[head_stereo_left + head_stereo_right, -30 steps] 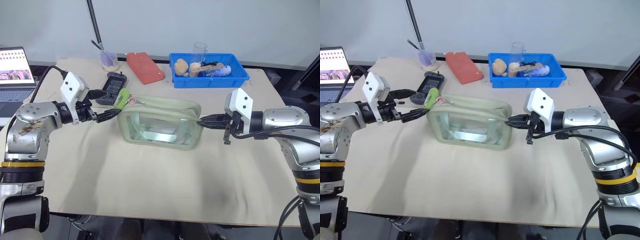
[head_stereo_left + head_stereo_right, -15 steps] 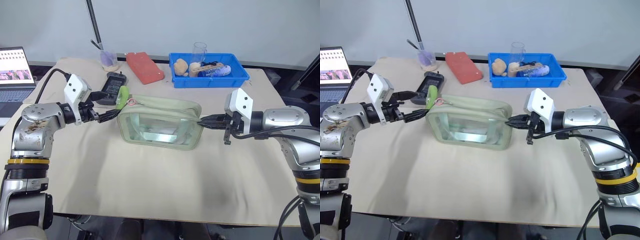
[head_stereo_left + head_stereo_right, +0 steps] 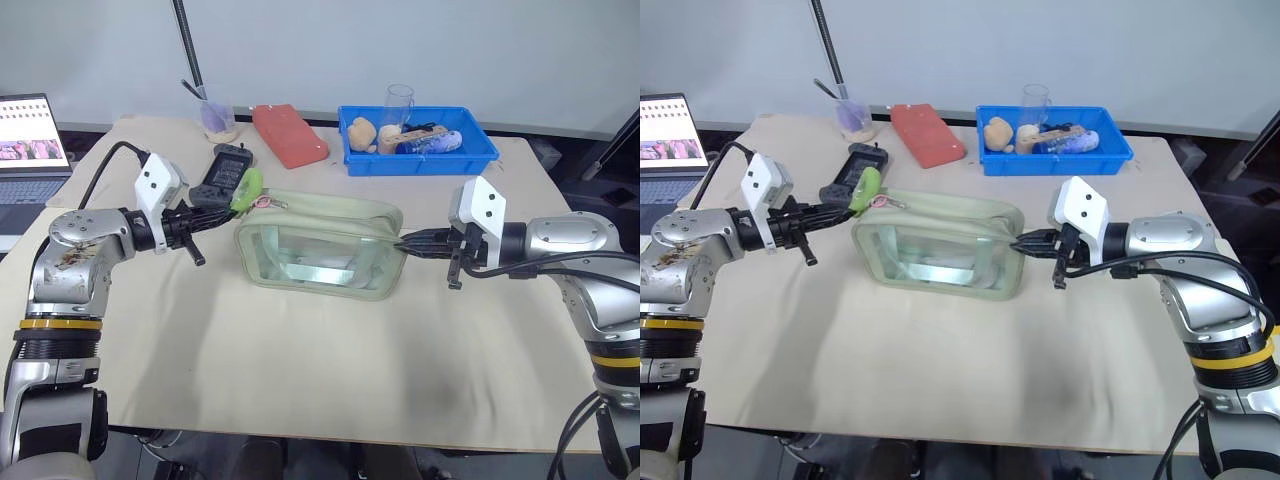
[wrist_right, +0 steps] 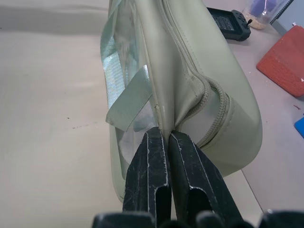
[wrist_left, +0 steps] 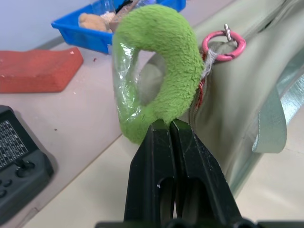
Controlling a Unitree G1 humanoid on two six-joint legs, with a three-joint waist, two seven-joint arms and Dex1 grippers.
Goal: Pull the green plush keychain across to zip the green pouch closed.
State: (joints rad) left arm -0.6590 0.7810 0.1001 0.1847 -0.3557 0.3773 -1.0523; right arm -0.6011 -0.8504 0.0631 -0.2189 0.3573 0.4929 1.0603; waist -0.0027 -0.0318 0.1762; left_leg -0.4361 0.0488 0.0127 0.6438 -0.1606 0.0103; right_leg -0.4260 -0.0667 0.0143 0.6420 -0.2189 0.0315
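Observation:
The green pouch (image 3: 320, 240) stands in the middle of the table, with clear sides and its top zip running left to right. The green plush keychain (image 5: 161, 76) hangs from a small pink ring (image 5: 223, 40) at the pouch's left end. My left gripper (image 3: 230, 205) reaches in level from the left and is shut on the lower edge of the plush ring. My right gripper (image 4: 163, 134) is shut on the fabric at the pouch's right end (image 3: 398, 243), beside the zip's end.
A black handheld controller (image 3: 222, 172) lies just behind the keychain. Farther back are a red block (image 3: 290, 135), a small cup (image 3: 217, 120) and a blue bin (image 3: 420, 163) holding several items. A laptop (image 3: 30, 150) sits at the far left.
My left gripper's fingers, open beside the keychain a second ago, have closed on it. The right gripper and the pouch have stayed put.

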